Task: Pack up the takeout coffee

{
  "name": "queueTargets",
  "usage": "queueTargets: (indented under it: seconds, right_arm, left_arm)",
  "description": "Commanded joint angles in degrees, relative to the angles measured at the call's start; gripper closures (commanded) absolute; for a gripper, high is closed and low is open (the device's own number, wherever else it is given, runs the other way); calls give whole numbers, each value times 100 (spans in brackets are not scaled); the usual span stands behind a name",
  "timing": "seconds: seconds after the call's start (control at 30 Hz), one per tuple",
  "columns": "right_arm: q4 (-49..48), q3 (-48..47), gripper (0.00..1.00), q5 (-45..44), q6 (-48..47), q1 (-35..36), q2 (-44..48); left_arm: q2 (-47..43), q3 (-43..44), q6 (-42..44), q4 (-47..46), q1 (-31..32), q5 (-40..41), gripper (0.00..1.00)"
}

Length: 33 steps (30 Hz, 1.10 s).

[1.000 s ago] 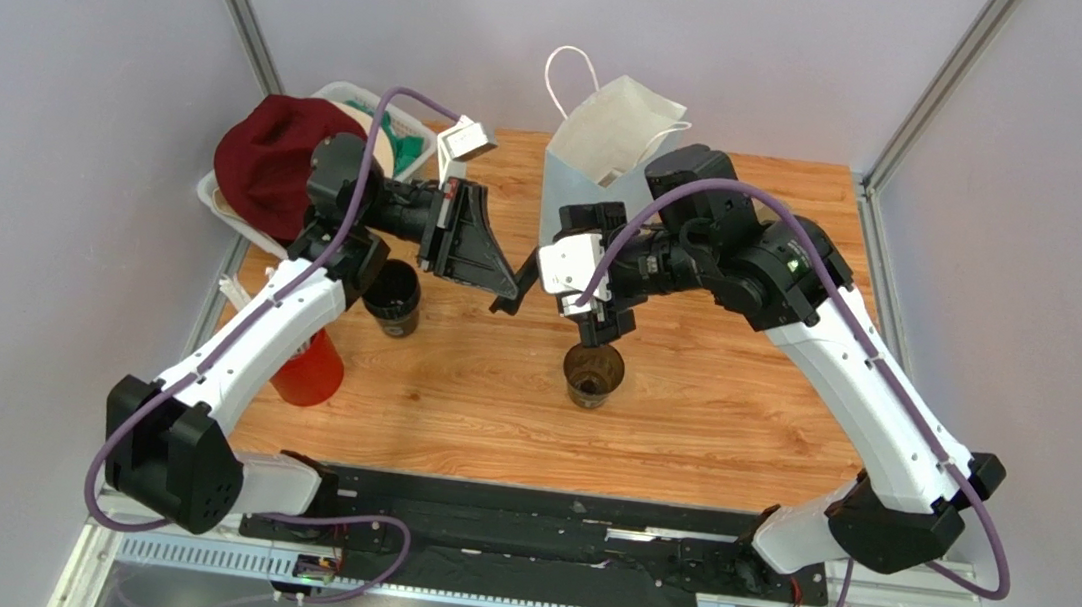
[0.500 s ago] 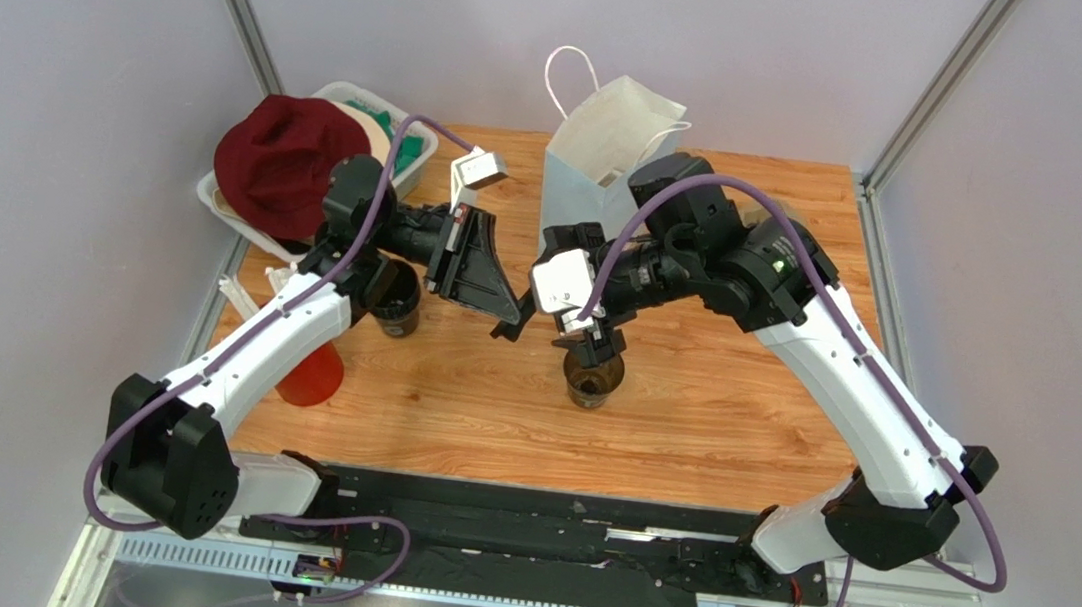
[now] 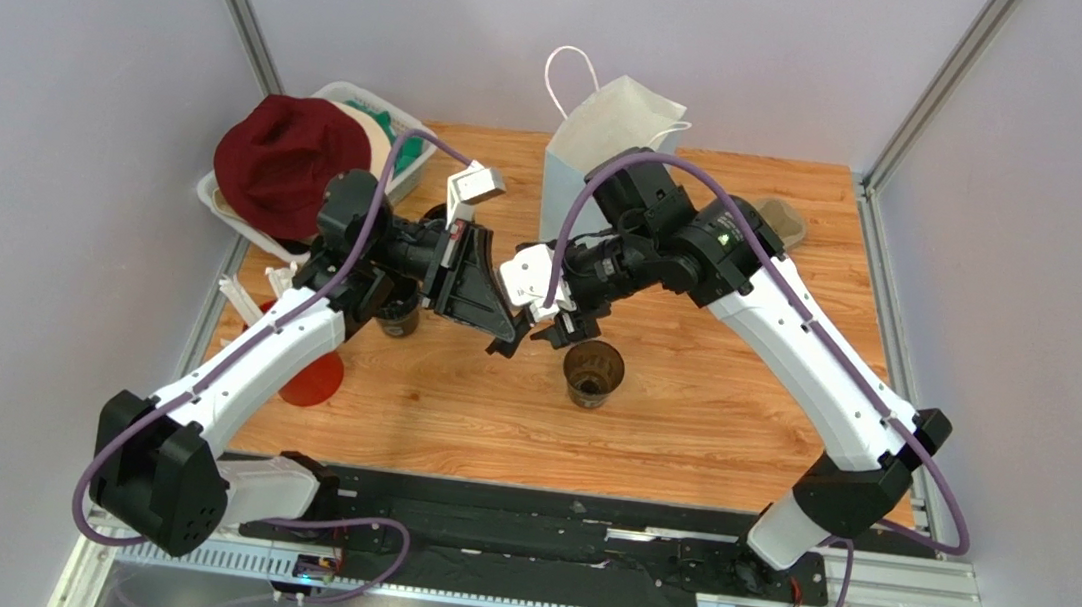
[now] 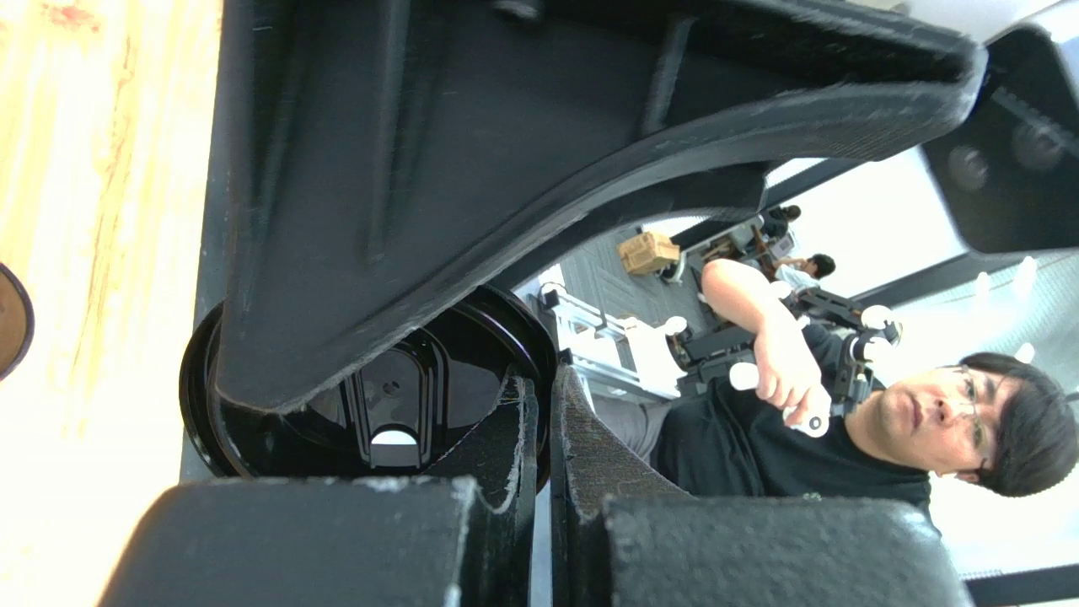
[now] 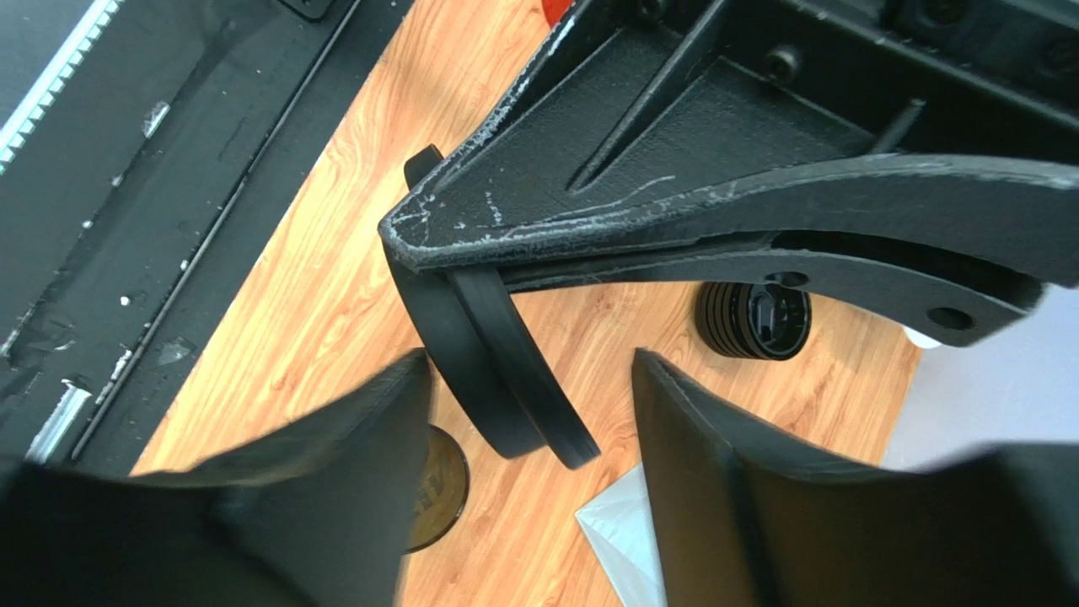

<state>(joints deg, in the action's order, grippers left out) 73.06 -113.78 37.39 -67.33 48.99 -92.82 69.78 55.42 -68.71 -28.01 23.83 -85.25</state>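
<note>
The right gripper (image 5: pixel 532 436) has swung left, its fingers (image 5: pixel 716 474) spread wide either side of the black lid (image 5: pixel 500 373) pinched in the left gripper (image 3: pixel 506 336). A handover looks close. The takeout coffee (image 3: pixel 594 374) stands uncovered on the tabletop (image 3: pixel 732 414), near both.

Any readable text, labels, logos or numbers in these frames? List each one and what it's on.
No readable text in any view.
On the paper bag: plain, no print showing.
On the cup: no print visible.
On the lid held in the left gripper: any moulded marks are too blurred to read.
</note>
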Motion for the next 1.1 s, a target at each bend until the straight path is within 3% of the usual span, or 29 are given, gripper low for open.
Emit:
queueTargets:
  seconds: [0.0,0.3,0.33,0.4,0.43,0.5,0.53,0.63,0.77,0.93,1.03,1.07]
  right_arm:
    - [235,-285,43,269,-201,23,35]
    - [446,-294,67,603,-219,14,9]
    - [464,-294,74,603,-219,23,9]
    - [490,-294,78,673,-219,23,18]
    - [516,-294,78,691,-219,23,18]
    - [560,-294,80,761,-202,23,44]
    - [578,-286,81,796,-193,23,79]
    - [543,-172,83,849,-44,23,176]
    - [192,83,88,902,500,31,317]
    - [-195,382,95,858,993,31,475]
    - [-283,453,96,806,1134,31,545]
    - [-292,496,96,788,1152,31,563]
  left_arm:
    - [-184,-127,50,-91,33,-1608,100]
    - [-298,-137,42,-82,51,-1608,100]
    - [-298,-128,50,-91,51,-1608,96]
    - [-307,-119,42,-91,51,-1608,89]
    - [-298,-110,59,-91,51,-1608,78]
    - [-289,-75,103,-108,51,-1608,66]
    - [-281,-5,138,-108,51,-1608,53]
    - [-193,231,244,-126,42,-1600,32]
    - [44,575,349,-143,42,-1608,19]
    - [352,804,402,-388,33,-1608,12]
    - [519,743,-219,-1527,33,-1608,7]
    - [589,716,-1127,-2193,25,-1608,7]
